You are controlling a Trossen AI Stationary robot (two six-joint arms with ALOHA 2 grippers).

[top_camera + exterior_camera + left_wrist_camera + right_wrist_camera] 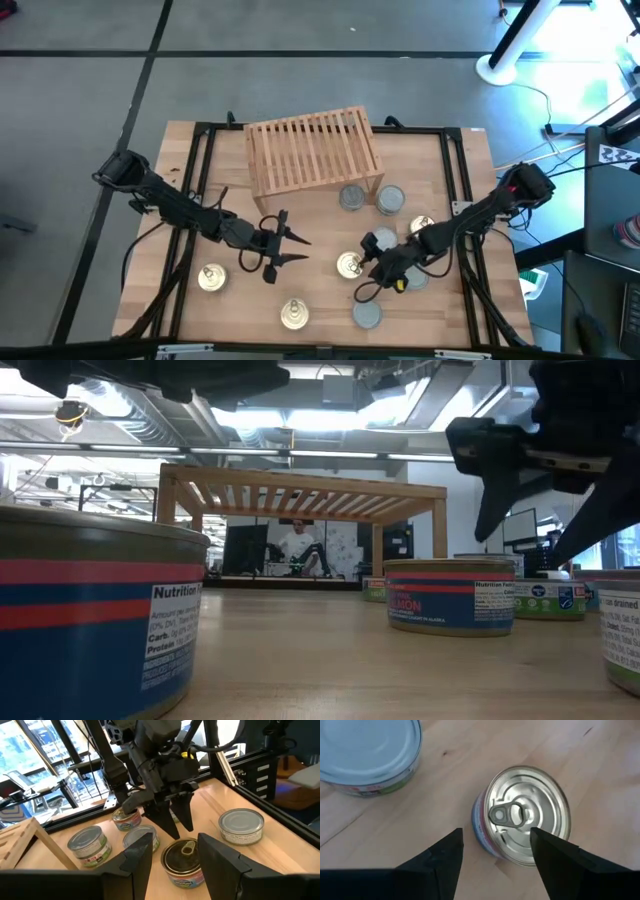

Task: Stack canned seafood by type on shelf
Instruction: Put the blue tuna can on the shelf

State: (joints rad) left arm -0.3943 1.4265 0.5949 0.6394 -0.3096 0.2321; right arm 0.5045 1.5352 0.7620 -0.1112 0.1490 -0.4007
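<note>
We saw the right hand (372, 268) hovering low over the lower right part of the surface (320, 230), its two fingers spread and holding nothing, poised above a gold-topped pull-tab tin (349, 265) that sat on the wood; in the right wrist view that same tin (522, 815) lay between the finger tips (445, 855) with bare wood around it, and a dull silver-topped tin (367, 755) stood close by, apart from it. The left hand (285, 247) hung near the lower middle of the high frame, fingers parted and empty, pointing toward the right hand, well apart from any tin. Other tins crowded the right hand's neighbourhood: two silver-grey ones (353, 197) just in front of the shelf's right leg, one gold top (421, 226) near the right arm, and a grey one (367, 315) near the bottom edge. Two more gold tops (211, 277) and (294, 316) sat alone at lower left, with open wood between them. The shelf (313, 150) stood at the upper centre of the surface, its slatted top bare. A black frame rail (462, 200) bordered the surface on the sides, close to the right arm.
</note>
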